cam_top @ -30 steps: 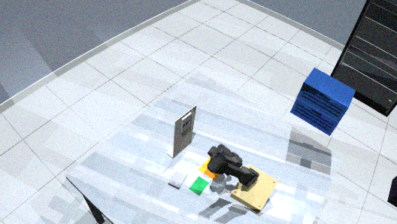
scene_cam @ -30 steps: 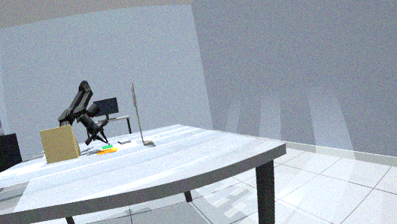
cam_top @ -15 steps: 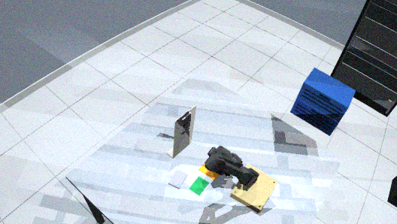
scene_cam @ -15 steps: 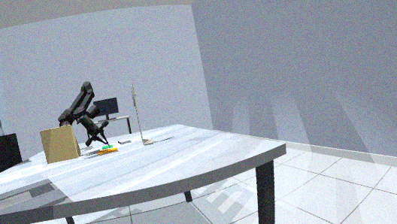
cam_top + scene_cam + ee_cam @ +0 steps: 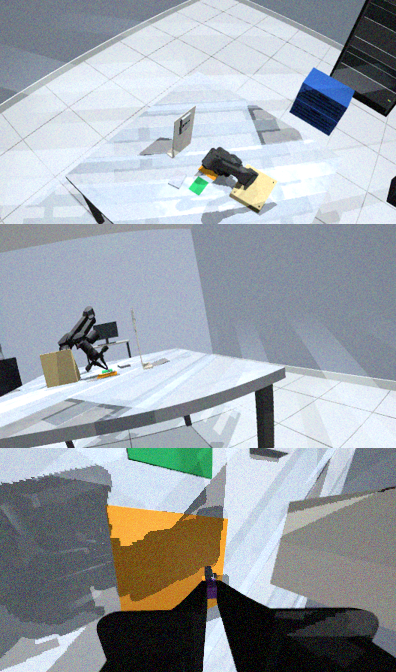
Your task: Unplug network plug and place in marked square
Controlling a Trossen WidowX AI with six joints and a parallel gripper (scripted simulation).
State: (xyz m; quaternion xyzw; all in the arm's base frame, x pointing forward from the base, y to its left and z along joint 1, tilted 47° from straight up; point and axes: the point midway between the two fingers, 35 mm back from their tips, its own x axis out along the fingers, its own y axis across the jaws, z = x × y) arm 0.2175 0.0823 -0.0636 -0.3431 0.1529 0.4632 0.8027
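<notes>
My gripper (image 5: 107,369) (image 5: 210,585) is shut on the network plug (image 5: 211,592), a small purple piece with a dark grey end that sticks out beyond the fingertips. In the wrist view the plug shows over the right edge of the orange square (image 5: 208,173) (image 5: 106,375) (image 5: 165,558). Whether it touches the table cannot be told. A green square (image 5: 199,186) (image 5: 175,459) lies beside the orange one. The upright panel (image 5: 182,143) (image 5: 137,340) (image 5: 340,553) stands apart from the gripper, with the socket (image 5: 184,123) high on its face. In the top view the arm hides the fingertips.
A tan block (image 5: 259,188) (image 5: 60,368) stands by the arm's base. A small flat grey piece (image 5: 177,182) (image 5: 124,366) (image 5: 268,454) lies on the table past the green square. A blue box (image 5: 322,101) and a dark rack (image 5: 375,52) stand farther off.
</notes>
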